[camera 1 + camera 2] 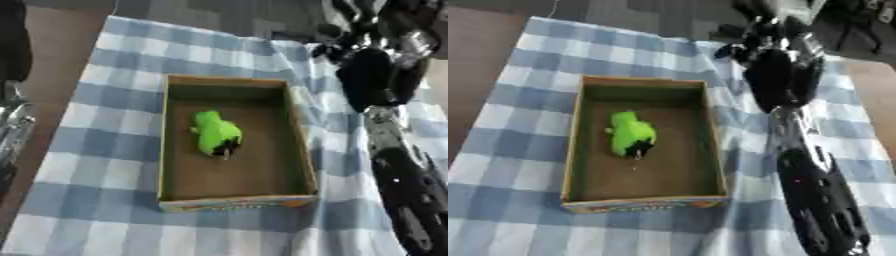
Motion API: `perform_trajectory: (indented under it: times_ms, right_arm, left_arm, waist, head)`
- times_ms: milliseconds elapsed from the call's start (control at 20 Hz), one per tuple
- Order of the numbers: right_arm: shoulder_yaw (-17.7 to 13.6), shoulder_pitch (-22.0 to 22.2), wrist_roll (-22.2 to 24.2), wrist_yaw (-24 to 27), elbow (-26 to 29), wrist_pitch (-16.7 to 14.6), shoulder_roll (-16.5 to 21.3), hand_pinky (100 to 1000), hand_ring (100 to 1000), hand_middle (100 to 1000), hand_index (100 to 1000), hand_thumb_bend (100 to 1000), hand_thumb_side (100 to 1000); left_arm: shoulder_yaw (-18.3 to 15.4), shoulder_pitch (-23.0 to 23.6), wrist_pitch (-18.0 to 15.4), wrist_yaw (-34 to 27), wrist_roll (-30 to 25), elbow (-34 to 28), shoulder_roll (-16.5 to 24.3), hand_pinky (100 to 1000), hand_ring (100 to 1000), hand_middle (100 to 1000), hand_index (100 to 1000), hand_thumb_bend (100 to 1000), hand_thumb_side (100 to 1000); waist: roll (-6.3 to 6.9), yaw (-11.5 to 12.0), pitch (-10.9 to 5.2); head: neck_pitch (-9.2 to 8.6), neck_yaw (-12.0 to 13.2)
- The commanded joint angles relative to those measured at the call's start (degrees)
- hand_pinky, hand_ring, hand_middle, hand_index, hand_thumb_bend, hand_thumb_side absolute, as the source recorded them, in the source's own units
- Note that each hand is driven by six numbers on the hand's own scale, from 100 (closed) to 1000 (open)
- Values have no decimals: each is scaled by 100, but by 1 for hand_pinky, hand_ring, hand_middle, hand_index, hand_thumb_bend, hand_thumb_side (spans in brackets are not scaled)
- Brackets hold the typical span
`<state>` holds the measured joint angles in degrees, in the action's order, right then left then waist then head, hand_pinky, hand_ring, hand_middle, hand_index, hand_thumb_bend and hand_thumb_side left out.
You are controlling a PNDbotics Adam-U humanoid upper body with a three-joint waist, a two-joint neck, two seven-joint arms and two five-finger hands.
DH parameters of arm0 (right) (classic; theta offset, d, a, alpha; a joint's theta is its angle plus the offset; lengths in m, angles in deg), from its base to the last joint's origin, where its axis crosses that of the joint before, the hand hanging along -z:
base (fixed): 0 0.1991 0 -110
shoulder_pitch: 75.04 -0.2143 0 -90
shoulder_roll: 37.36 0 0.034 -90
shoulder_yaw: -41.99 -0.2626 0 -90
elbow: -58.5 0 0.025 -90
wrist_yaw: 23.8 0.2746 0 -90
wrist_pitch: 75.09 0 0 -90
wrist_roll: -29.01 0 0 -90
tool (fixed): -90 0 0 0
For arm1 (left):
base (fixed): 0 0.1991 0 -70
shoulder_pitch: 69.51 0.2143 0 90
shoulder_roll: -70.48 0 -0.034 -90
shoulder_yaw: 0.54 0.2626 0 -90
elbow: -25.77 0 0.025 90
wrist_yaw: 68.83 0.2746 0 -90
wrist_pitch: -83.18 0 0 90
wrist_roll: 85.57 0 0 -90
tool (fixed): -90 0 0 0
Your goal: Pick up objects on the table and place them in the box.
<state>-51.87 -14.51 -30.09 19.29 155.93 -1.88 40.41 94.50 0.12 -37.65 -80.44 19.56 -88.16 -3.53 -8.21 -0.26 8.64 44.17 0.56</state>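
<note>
A silver-and-black part of the left arm (pixel 12 125) shows at the left edge; its hand is out of sight. The green object (pixel 214 133) lies inside the cardboard box (pixel 236 202) on the checked cloth (pixel 105 150). The right hand (pixel 773 75) hangs beyond the box's far right corner; whether its fingers are spread or curled cannot be told.

No readable text, label, brand, number or sign anywhere. Box (pixel 236 202) front outer wall carries colourful printed band, orange, yellow and blue patches, too blurred to read as letters. Green object (pixel 215 133) inside box shows no marking. Blue-and-white checked cloth (pixel 105 150) has plain pattern only, no writing. Right arm (pixel 815 200) black surfaces show no legible lettering; small red dot on it, not readable as sign.
</note>
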Motion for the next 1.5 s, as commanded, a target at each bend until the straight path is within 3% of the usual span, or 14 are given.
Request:
perform_trajectory:
  times_ms: [50, 100, 250, 300, 450, 600, 850, 900, 950, 1200, 1250, 1300, 1500]
  right_arm:
    - [-132, 25, -661, 73, 901, -190, 133, 547, 708, 759, 830, 100, 928]
    - [-121, 69, -802, -25, 1100, -239, 178, 466, 589, 632, 738, 100, 721]
    - [-36, 172, -1076, -496, 1580, -326, 261, 421, 529, 565, 670, 100, 644]
    - [11, 170, -1093, -631, 1649, -397, 280, 397, 497, 524, 611, 135, 587]
    - [159, 134, -946, -991, 1709, -720, 335, 390, 483, 501, 567, 180, 542]
    - [383, 92, -697, -1134, 1715, -978, 389, 385, 459, 413, 467, 234, 487]
    - [866, 9, -137, -826, 1716, -1099, 479, 390, 460, 421, 480, 238, 495]
    - [977, -3, -36, -658, 1716, -1033, 497, 392, 471, 470, 613, 224, 496]
    - [1093, -14, 63, -429, 1716, -914, 510, 392, 469, 462, 594, 227, 490]
    - [1318, -30, 421, 655, 1716, -82, 551, 393, 485, 540, 740, 271, 499]
    - [1370, -41, 532, 869, 1716, 138, 563, 392, 483, 533, 728, 292, 582]
    - [1399, -46, 624, 1062, 1716, 325, 573, 395, 489, 556, 758, 215, 552]
    - [1508, -48, 872, 1924, 1716, 1227, 598, 408, 495, 568, 740, 137, 580]
  left_arm:
    - [-70, -24, 4, 84, 57, -66, 140, 417, 756, 817, 880, 295, 969]
    - [-57, -30, 8, 88, 62, -66, 128, 424, 755, 817, 880, 289, 972]
    - [-48, -81, 14, 73, 81, -66, 123, 436, 755, 816, 879, 288, 969]
    - [-49, -105, 12, 63, 88, -66, 130, 449, 754, 816, 875, 286, 969]
    - [-51, -150, 3, 33, 96, -66, 140, 451, 754, 816, 871, 285, 969]
    - [-44, -164, 5, 15, 83, -66, 146, 446, 754, 815, 870, 284, 969]
    - [-37, -167, -1, 4, 63, -66, 152, 440, 754, 816, 870, 284, 969]
    - [-33, -171, -1, 4, 58, -66, 155, 440, 754, 816, 869, 283, 968]
    - [-29, -175, -3, 2, 53, -66, 157, 439, 754, 816, 869, 283, 968]
    - [-19, -171, 4, -1, 36, -66, 163, 432, 754, 816, 870, 283, 967]
    - [-16, -170, 5, 0, 32, -66, 166, 433, 754, 816, 870, 280, 977]
    - [-14, -170, 4, 2, 28, -66, 169, 429, 754, 816, 870, 283, 966]
    - [-10, -158, 14, 8, 20, -66, 159, 430, 754, 816, 871, 282, 966]
  waist:
    - [73, -20, -70]
    - [79, -34, -71]
    - [79, -25, -75]
    - [75, -12, -79]
    - [75, 15, -85]
    - [82, 26, -91]
    - [90, 33, -88]
    - [88, 38, -88]
    - [87, 40, -88]
    - [78, 37, -88]
    - [76, 37, -87]
    - [73, 38, -84]
    - [72, 48, -82]
  head:
    - [-5, -48]
    - [-5, -150]
    - [-5, -340]
    - [-5, -392]
    - [-5, -469]
    - [-5, -539]
    - [-5, -665]
    - [-5, -733]
    - [-5, -799]
    - [-5, -1253]
    - [-19, -1363]
    - [-31, -1445]
    - [-10, -1563]
